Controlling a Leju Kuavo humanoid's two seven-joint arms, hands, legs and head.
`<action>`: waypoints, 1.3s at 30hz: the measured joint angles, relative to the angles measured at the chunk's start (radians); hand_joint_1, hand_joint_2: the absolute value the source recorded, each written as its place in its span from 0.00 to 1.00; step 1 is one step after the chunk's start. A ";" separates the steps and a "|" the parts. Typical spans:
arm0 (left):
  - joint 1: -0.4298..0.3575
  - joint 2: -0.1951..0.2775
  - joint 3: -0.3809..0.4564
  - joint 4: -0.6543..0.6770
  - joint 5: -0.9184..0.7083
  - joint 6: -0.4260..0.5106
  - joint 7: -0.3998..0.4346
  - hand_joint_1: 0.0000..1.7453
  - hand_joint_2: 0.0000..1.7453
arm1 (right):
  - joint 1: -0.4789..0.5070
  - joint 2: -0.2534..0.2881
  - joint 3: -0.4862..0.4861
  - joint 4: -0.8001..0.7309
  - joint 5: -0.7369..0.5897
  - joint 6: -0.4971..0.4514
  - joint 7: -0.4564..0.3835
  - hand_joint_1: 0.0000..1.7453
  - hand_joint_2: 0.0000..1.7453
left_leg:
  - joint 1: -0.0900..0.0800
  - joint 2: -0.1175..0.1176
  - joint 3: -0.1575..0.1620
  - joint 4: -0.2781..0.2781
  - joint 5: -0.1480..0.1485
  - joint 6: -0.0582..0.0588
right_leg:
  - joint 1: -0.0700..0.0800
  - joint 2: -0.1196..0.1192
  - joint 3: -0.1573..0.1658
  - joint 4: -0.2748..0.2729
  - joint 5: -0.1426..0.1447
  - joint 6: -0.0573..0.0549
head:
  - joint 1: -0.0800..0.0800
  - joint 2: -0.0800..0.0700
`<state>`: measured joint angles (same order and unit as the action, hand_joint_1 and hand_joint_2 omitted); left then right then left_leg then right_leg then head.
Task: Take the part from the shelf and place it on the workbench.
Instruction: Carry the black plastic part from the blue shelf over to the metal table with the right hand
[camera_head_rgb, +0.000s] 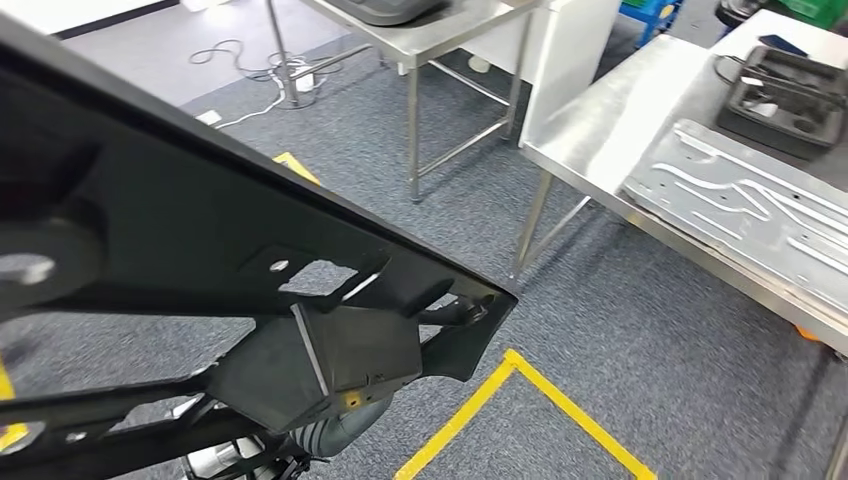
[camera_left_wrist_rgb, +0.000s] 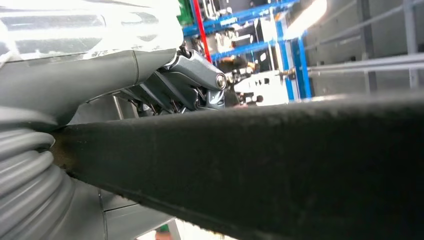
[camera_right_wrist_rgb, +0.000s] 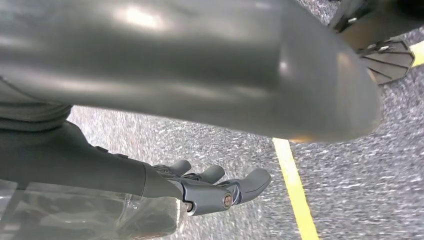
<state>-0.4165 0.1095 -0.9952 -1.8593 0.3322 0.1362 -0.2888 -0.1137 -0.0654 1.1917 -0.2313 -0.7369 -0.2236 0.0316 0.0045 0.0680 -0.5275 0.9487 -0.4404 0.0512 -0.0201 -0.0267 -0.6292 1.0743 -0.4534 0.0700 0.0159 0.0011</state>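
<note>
Across the lower left of my head view, the black plastic part (camera_head_rgb: 200, 230) hung in the air above the grey carpet (camera_head_rgb: 620, 330), not yet at the steel workbench (camera_head_rgb: 610, 120) ahead on my right. I judged it long, stiff and fairly light, but awkward, liable to swing or twist; best held at its bars and ribs, well apart. My left hand (camera_left_wrist_rgb: 190, 87) gripped one black bar of it, thumb on one side and fingers over the other. My right hand (camera_right_wrist_rgb: 215, 187) was off the part, open over the carpet; fingers extended, and they gripped nothing. A grey metal panel (camera_head_rgb: 750, 215) already occupied the bench.
</note>
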 joint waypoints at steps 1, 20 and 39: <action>0.000 0.000 0.000 0.000 0.000 0.000 0.000 1.00 1.00 | -0.001 0.000 0.000 0.000 0.000 0.000 0.000 0.00 0.00 | -0.003 0.008 0.002 0.001 -0.003 -0.005 | 0.002 -0.017 0.031 -0.059 0.019 -0.004 | -0.001 0.000; -0.001 -0.001 0.000 0.000 0.000 0.000 0.000 1.00 1.00 | 0.000 0.005 0.000 0.000 -0.004 0.002 0.001 0.00 0.00 | 0.004 -0.116 -0.009 0.012 -0.006 -0.017 | 0.003 0.146 0.039 -0.110 0.044 -0.026 | -0.006 0.000; -0.010 -0.003 -0.002 0.002 0.001 -0.009 0.001 1.00 1.00 | -0.003 0.003 0.000 0.000 0.000 0.006 0.001 0.00 0.00 | 0.000 -0.029 -0.052 0.133 -0.090 -0.040 | 0.010 0.028 0.048 -0.111 0.036 -0.053 | -0.006 0.000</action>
<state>-0.4261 0.1066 -0.9976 -1.8570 0.3336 0.1275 -0.2879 -0.1165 -0.0628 1.1917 -0.2312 -0.7367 -0.2177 0.0322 0.0041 0.0392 -0.5790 1.0814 -0.5300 0.0114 -0.0101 0.0015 -0.5814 0.9633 -0.4172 0.0173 0.0097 0.0011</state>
